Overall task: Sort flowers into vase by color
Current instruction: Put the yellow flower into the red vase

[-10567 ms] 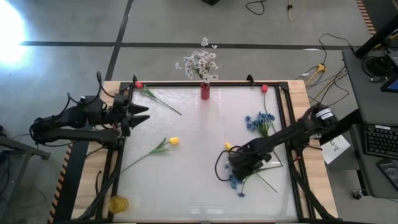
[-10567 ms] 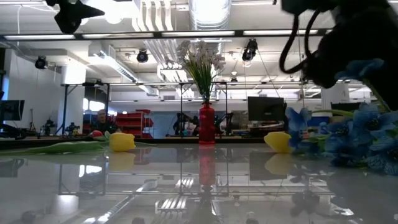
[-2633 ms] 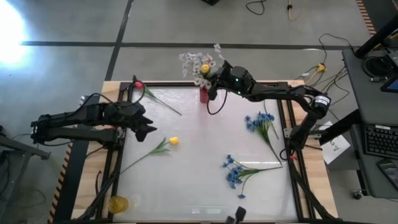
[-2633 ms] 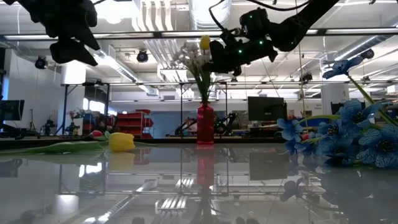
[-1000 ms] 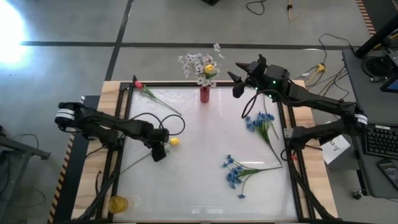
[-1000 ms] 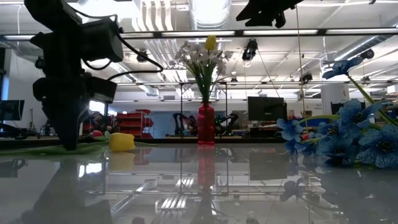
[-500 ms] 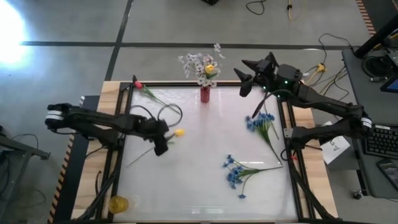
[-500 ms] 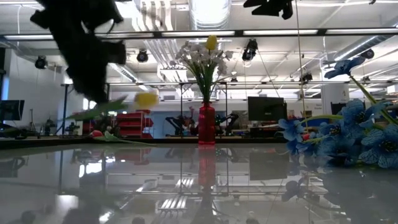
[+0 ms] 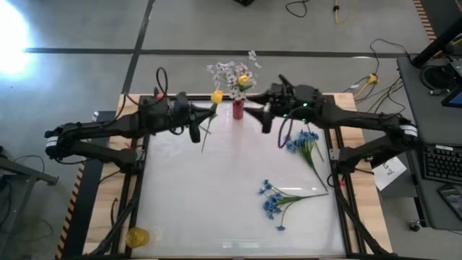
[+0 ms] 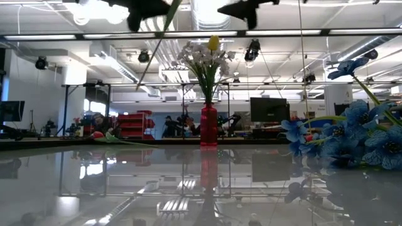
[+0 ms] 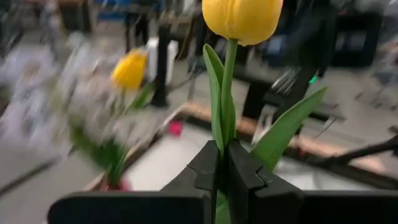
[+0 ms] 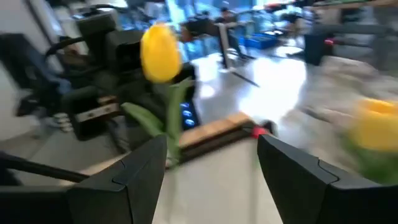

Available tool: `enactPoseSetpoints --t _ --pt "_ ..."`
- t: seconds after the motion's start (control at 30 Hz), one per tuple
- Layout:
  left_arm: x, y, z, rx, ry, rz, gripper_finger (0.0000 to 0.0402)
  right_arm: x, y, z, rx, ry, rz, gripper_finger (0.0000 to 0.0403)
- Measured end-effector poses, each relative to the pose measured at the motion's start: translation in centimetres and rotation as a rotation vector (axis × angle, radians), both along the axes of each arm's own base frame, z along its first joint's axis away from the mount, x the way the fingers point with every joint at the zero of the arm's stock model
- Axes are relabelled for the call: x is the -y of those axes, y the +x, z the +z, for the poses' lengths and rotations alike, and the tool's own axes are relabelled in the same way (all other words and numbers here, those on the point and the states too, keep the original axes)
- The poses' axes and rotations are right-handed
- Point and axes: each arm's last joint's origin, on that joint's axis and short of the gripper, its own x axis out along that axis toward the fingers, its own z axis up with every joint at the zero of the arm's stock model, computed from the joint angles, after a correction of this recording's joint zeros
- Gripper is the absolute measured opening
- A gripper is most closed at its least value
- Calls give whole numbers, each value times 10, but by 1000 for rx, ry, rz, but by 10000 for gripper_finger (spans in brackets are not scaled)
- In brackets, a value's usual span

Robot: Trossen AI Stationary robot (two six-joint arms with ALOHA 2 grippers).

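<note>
While the left gripper [image 11: 222,163] clamps tight on the thin green stem of a yellow artificial tulip bud [image 9: 216,97], the bloom stands just beside the narrow red vase [image 9: 237,109] at the desk's [image 9: 231,217] far edge. The right gripper [image 9: 265,115], fingers spread and holding nothing, hangs close on the vase's other side.

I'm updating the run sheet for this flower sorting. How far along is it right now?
Done: the red vase at the table's far edge holds white sprays and one yellow bud. In hand: the left gripper is shut on a second yellow tulip beside the vase; the right gripper is open nearby. Left: two blue clusters and two pink buds lie on the table.
</note>
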Motion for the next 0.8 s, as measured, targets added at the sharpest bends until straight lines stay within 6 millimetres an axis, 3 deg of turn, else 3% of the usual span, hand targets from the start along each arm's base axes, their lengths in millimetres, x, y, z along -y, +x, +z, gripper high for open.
enactPoseSetpoints --t 0.17,0.4,0.67,0.8 --pt "-1 21 20 39 44 -108 0 -8 35 10 15 -14 -33 249" --pt "-3 37 34 87 59 -168 0 -5 58 34 61 -25 -20 224" --pt "-4 35 37 105 89 -159 0 -6 55 42 -26 -25 -10 170" --pt "-5 33 39 108 109 -155 0 -7 48 47 -25 -27 3 170"
